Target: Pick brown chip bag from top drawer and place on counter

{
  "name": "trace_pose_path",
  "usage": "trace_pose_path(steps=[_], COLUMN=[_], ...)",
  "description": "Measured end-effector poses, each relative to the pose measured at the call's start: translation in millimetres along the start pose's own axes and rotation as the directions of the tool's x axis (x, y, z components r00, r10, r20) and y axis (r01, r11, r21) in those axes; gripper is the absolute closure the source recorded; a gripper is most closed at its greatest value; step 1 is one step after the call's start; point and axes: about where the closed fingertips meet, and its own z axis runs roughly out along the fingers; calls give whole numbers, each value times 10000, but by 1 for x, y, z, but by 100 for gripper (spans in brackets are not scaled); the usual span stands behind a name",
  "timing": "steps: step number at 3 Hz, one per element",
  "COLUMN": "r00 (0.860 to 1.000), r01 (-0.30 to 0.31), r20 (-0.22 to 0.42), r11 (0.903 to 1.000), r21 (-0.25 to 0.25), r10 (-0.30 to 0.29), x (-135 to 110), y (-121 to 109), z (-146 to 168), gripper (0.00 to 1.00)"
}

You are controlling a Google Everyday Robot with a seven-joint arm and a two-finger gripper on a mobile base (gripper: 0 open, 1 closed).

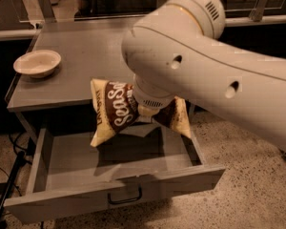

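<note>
The brown chip bag (115, 109), dark brown with tan ends and white "Sea Salt" lettering, hangs in the air above the open top drawer (76, 161), level with the counter's front edge. My gripper (150, 114) is shut on the bag's middle; its fingers are mostly hidden under my white wrist. The bag's right end (180, 120) shows past the wrist. The drawer is pulled out and its grey floor shows under the bag. The grey counter (86, 56) lies just behind the bag.
A shallow tan bowl (37, 62) sits on the counter's left side. My large white arm (219, 75) covers the counter's right part. The drawer's front panel has a small dark handle (125, 197). Speckled floor lies to the right.
</note>
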Motion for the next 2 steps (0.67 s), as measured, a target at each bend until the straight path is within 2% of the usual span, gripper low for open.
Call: trace_pose_path(steps=[1, 2], r00=[9941, 9915], r01=[-848, -1069], r20=[-587, -617], r11=[9901, 9882], r21=[1114, 1098], r10=[917, 1142], x=[4, 6], y=[-23, -24], z=[-29, -25], gripper=[100, 100])
